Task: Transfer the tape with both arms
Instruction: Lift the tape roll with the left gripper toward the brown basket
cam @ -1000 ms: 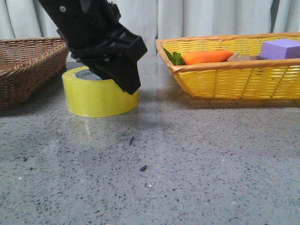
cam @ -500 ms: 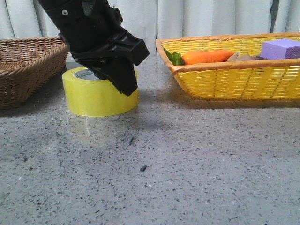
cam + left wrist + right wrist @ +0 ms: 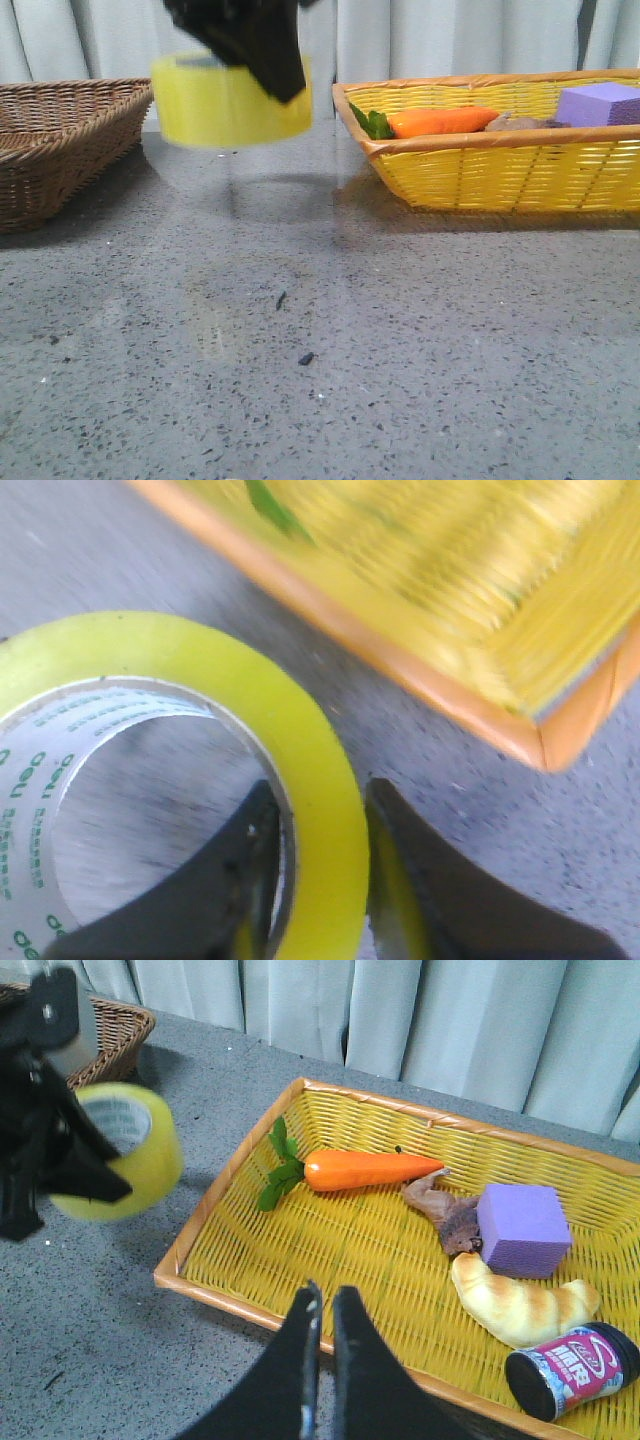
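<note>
Your left gripper (image 3: 320,880) pinches the tape (image 3: 232,98) through its wall, one finger inside the core, holding it airborne above the table (image 3: 400,350) between the baskets for handover, while your right gripper (image 3: 322,1335) waits closed, empty, over the yellow basket (image 3: 230,1175).

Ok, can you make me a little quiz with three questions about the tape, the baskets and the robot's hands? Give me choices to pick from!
1. Where is the tape?
A. lying in the brown basket
B. up in the air above the table
C. inside the yellow basket

2. What colour is the block in the yellow basket?
A. purple
B. red
C. green

3. How does the left tool hold the tape?
A. squeezing the whole roll from outside
B. not touching it
C. one finger inside the hole, one outside

Answers: 1 B, the front view shows it lifted off the table. 2 A, it looks purple beside the carrot. 3 C, the left wrist view shows the roll's wall between the fingers.
</note>
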Controlling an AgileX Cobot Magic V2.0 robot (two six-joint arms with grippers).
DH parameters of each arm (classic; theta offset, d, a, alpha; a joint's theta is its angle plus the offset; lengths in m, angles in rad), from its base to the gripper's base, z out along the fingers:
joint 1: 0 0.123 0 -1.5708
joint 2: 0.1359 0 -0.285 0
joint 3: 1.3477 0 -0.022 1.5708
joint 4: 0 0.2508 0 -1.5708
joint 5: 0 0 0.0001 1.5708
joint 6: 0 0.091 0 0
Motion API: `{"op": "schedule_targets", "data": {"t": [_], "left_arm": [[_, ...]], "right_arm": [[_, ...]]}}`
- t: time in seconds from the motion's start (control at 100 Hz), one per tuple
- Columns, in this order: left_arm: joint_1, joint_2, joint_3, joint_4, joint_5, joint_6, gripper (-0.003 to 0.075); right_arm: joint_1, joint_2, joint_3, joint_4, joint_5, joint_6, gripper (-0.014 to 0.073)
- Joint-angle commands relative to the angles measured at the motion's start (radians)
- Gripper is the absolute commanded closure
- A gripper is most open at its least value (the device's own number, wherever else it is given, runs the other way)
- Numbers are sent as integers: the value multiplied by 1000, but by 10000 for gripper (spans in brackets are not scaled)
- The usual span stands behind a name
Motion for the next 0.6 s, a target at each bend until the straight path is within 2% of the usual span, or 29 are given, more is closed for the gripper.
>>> {"op": "schedule_targets", "data": {"t": [0.0, 0.13, 0.24, 0.59], "left_arm": [[3, -51, -110, 60, 12, -4, 605], [54, -59, -185, 70, 73, -4, 605], [119, -93, -194, 70, 71, -4, 605], [438, -189, -190, 66, 138, -4, 605]], "right_arm": [[-3, -6, -21, -52, -50, -1, 666], [-3, -6, -21, -54, -50, -1, 666], [-3, -6, -21, -54, -52, -1, 666], [-3, -6, -21, -54, -63, -1, 666]]}}
